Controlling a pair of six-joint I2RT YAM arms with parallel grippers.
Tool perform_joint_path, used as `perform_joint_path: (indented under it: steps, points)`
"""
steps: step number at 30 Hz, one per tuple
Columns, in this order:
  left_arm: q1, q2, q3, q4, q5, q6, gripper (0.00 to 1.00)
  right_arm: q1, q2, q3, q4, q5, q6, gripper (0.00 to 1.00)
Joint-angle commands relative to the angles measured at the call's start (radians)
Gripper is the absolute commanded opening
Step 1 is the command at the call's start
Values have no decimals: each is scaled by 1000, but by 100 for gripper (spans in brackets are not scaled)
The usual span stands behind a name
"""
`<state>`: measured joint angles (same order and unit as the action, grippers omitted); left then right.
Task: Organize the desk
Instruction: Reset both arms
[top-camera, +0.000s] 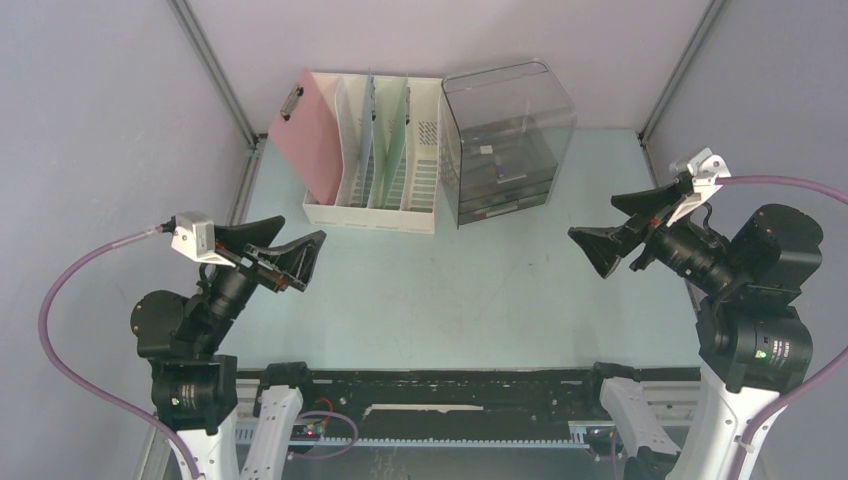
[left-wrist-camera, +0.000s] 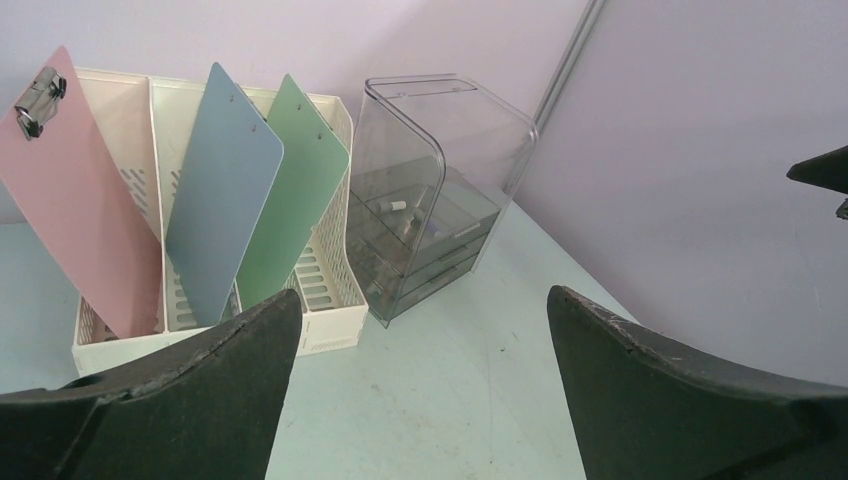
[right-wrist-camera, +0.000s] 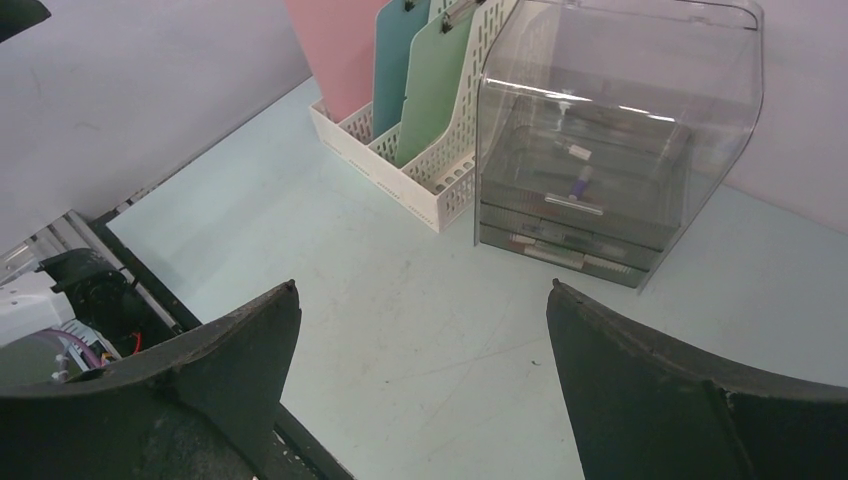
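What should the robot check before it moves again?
1. Left pincer open and holding nothing: ok.
2. Right pincer open and holding nothing: ok.
3. Pink clipboard, blue clipboard and green clipboard standing in the white rack: ok.
4. Clear drawer box upright on the desk, beside the rack: ok.
5. All its drawers pushed fully in: cannot tell.
6. Small things inside the drawers sorted: cannot tell.
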<state>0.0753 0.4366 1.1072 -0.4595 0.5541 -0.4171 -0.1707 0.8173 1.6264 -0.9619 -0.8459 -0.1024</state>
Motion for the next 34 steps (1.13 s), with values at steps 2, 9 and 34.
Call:
perform_joint_path:
  steps: [2,9,34]
  points:
    - [4,-9,-15,20,24,17,100,-9,3,7,7,-39,-16,100]
    - [3,-7,-29,26,31,16,100,-10,3,2,9,-42,-19,100]
    - [4,-12,-39,31,32,18,100,-23,2,-39,62,-55,1,100]
